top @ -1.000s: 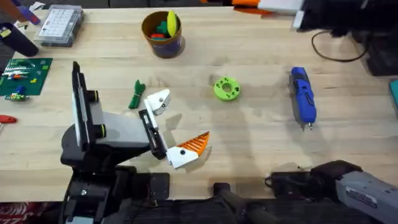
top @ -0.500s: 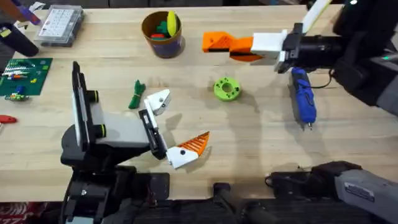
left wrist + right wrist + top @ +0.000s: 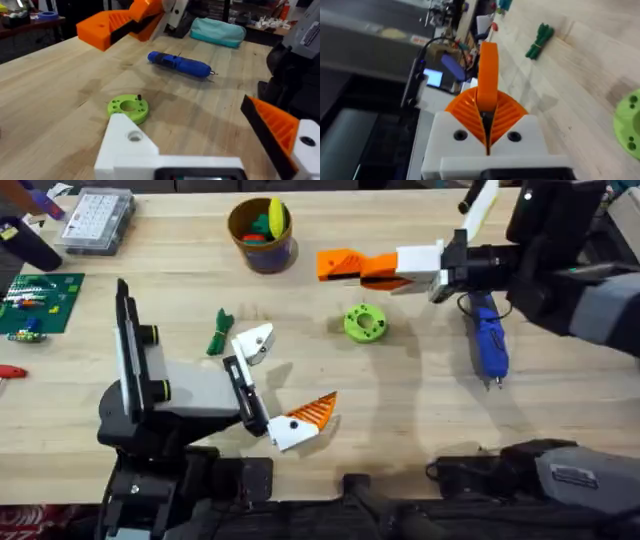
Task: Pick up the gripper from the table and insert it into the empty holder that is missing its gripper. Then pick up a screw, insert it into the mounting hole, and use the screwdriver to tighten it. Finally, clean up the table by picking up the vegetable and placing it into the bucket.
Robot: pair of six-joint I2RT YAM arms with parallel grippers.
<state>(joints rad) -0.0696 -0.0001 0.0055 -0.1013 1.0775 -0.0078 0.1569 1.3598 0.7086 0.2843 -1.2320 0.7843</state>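
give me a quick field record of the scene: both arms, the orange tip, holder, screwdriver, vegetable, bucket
right pincer: raised over the table between bucket and green disc, shut on the orange fingertip
left pincer: held well above the table, open; one finger carries a ribbed orange pad, the other is a bare white holder
screwdriver: blue, lying flat at the right, untouched
vegetable: dark green, on the table beside the holder
bucket: far side, toy foods inside
green disc: mid-table

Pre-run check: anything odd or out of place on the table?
Yes. The left gripper is lopsided: one white holder is bare, its other finger has an orange pad. The missing orange gripper is clamped in the right gripper.
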